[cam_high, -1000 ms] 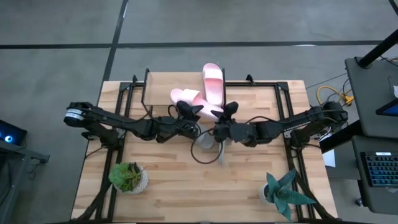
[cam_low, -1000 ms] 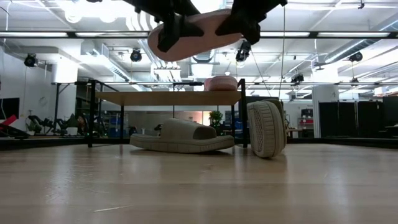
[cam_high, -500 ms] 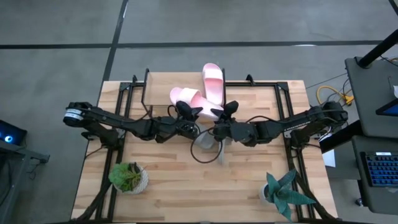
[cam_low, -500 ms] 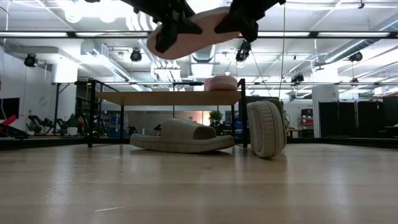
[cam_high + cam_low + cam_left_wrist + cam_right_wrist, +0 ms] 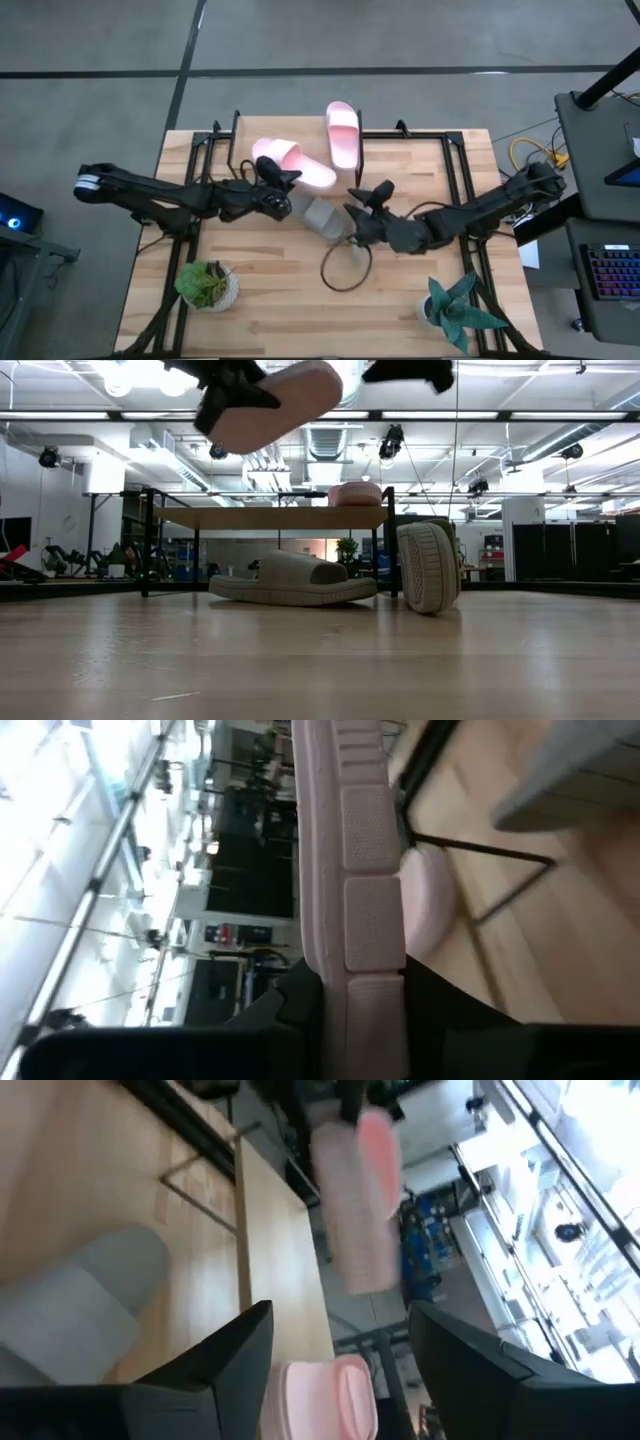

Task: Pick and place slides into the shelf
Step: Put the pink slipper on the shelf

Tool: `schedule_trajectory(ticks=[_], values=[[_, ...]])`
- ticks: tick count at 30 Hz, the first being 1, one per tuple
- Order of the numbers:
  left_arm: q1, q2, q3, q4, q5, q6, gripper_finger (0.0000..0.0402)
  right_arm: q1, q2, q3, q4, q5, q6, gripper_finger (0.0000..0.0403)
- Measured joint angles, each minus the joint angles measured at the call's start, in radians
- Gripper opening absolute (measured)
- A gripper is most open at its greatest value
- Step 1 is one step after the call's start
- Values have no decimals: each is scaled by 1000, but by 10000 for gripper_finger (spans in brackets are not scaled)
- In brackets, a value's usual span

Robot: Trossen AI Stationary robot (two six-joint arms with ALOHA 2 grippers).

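High view: the left tool (image 5: pixel 272 187) clamps a pink slide (image 5: pixel 293 162) above the shelf (image 5: pixel 240 140), at ten o'clock from the wide-spread, empty right tool (image 5: pixel 366 202); a second pink slide (image 5: pixel 342 133) lies on the shelf, at one o'clock from the held one. Low view: two grey slides, one flat (image 5: pixel 292 578) and one on edge (image 5: pixel 428 566), rest on the counter (image 5: pixel 320 660). Wrist views: no legible writing appears.

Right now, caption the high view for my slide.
Left gripper holds a pink slide above the shelf; right gripper open beside it.
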Motion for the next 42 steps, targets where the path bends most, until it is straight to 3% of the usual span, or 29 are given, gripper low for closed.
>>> schedule_trajectory(ticks=[4,9,11,14,20,27,42], values=[[-1,-45,-51,-31,114,-17,61,68,-45,0,9,-2,5,220],[-6,-40,-69,-32,339,-15,60,27,-95,21,-24,-174,143,210],[-8,-22,-68,-25,374,3,59,-6,-101,53,-107,-220,202,205],[-8,18,-52,-22,376,13,59,-57,-87,112,-227,-267,253,197],[-8,104,1,-25,376,22,59,-148,-16,225,-348,-463,259,191],[-34,137,28,-27,376,86,59,-211,67,346,-516,-545,237,191],[-89,135,72,-30,384,102,58,-263,160,432,-527,-549,112,192]])
